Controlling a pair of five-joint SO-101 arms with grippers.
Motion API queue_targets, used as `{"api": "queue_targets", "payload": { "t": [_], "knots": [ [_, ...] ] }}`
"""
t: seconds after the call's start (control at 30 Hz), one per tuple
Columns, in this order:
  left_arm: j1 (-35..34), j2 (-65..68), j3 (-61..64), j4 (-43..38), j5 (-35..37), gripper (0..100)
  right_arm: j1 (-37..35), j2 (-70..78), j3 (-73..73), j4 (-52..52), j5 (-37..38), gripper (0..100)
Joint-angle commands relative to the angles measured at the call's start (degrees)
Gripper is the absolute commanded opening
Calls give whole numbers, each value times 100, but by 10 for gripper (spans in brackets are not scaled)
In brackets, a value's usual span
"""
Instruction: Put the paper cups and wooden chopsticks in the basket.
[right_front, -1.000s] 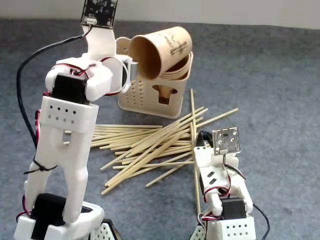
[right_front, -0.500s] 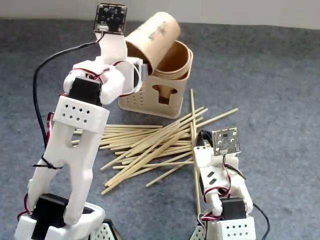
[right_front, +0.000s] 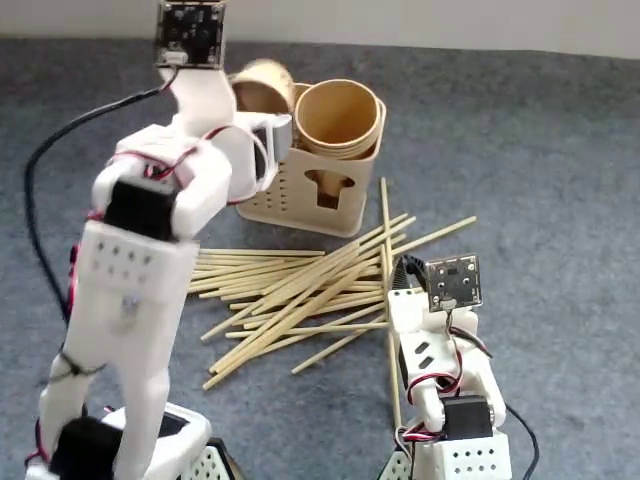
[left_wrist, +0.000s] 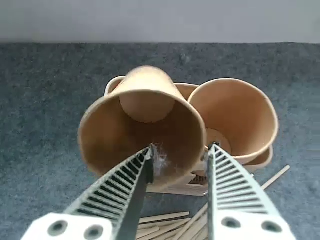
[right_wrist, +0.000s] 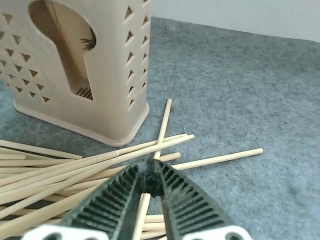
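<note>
Left hand (left_wrist: 181, 148) straddles rim of tipped paper cup (left_wrist: 145, 107).

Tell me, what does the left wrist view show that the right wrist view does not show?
Left wrist view: a tilted paper cup and an upright paper cup, with the left gripper open at the tilted one's rim. Right wrist view: the right gripper shut on nothing, above the chopsticks. Both: the basket, the loose chopsticks and the grey mat.

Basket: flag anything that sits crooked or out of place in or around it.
One paper cup leans tilted in the basket, mouth toward the left gripper, beside an upright cup. The chopsticks lie scattered on the carpet, outside it.
</note>
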Motion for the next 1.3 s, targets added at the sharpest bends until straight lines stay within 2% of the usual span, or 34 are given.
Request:
{"api": "queue_targets", "payload": {
  "t": [0.0, 0.23, 0.3, 0.47, 0.57, 1.03, 1.17, 1.27],
  "knots": [
    [189, -637, -312, 176, 35, 183, 40, -75, -13, -154, 62, 6],
    [-101, -699, 171, 132, -835, 182, 40, -75, -13, -154, 62, 6],
    [-365, -699, 242, 132, -985, 182, 40, -75, -13, -154, 62, 6],
    [-1147, -637, 268, 123, -1011, 182, 40, -75, -13, -154, 62, 6],
    [-1270, -629, 409, 79, -1020, 183, 40, -75, -13, -154, 62, 6],
    [-1165, -637, 2413, -2514, -1002, 177, 40, -75, -4, -154, 62, 6],
    [-1112, -708, 2466, -2549, -1002, 82, 40, -75, -4, -154, 62, 6],
    [-1121, -866, 2220, -2268, -1002, 3, 40, -75, -4, -154, 62, 6]
  ]
}}
